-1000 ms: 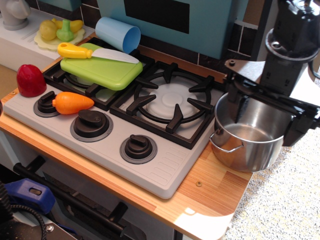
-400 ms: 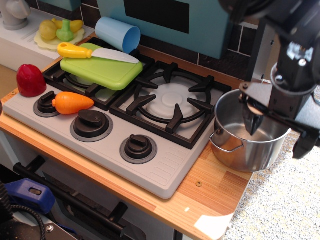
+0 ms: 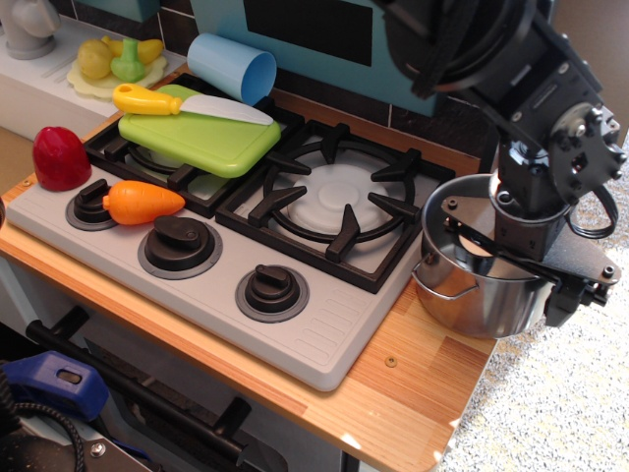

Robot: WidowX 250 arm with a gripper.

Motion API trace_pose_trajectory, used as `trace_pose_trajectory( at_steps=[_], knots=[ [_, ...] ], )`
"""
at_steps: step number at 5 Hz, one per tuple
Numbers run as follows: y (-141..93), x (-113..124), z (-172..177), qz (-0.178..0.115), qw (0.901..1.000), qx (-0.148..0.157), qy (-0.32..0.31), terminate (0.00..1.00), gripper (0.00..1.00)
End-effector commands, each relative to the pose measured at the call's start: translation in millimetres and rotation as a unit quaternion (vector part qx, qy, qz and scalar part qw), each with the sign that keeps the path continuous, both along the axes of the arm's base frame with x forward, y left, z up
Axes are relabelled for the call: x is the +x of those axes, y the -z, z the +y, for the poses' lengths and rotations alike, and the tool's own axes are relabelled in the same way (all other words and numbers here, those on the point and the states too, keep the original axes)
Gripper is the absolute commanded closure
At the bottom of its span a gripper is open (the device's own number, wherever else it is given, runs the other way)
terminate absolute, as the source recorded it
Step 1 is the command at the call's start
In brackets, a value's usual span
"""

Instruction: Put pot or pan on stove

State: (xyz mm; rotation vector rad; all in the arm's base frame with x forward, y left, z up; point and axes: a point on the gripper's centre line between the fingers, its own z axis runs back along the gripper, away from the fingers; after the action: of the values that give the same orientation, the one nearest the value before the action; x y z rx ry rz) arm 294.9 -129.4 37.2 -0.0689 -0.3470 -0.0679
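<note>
Wooden desk [image 3: 432, 383] beside stove [image 3: 324, 324]: my hand [image 3: 511, 261] has come down astride the pot's rim; grip unclear, lift pending.

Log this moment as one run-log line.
stage: grasping | gripper: lowered astride pot's rim, closure unclear | pot: on wooden counter, right of stove | right burner: free

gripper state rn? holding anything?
Gripper: down over the pot beside the stove, fingers astride its rim. Whether it grips the pot cannot be told.
</note>
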Motion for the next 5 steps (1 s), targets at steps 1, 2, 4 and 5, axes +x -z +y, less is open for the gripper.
trace_pose_trajectory(
  at_steps=[1, 2, 4, 5],
  knots=[
    [-8, 5, -4, -0.003, 1.0000, 0.006, -0.004, 0.00, 1.00],
    [-17, 3, -8, 0.015, 0.9998, 0.010, -0.011, 0.00, 1.00],
    [-54, -16, 8, 0.052, 0.9960, 0.063, -0.038, 0.00, 1.00],
    [-70, -26, 27, 0.047, 0.9937, 0.101, -0.017, 0.00, 1.00]
  ],
)
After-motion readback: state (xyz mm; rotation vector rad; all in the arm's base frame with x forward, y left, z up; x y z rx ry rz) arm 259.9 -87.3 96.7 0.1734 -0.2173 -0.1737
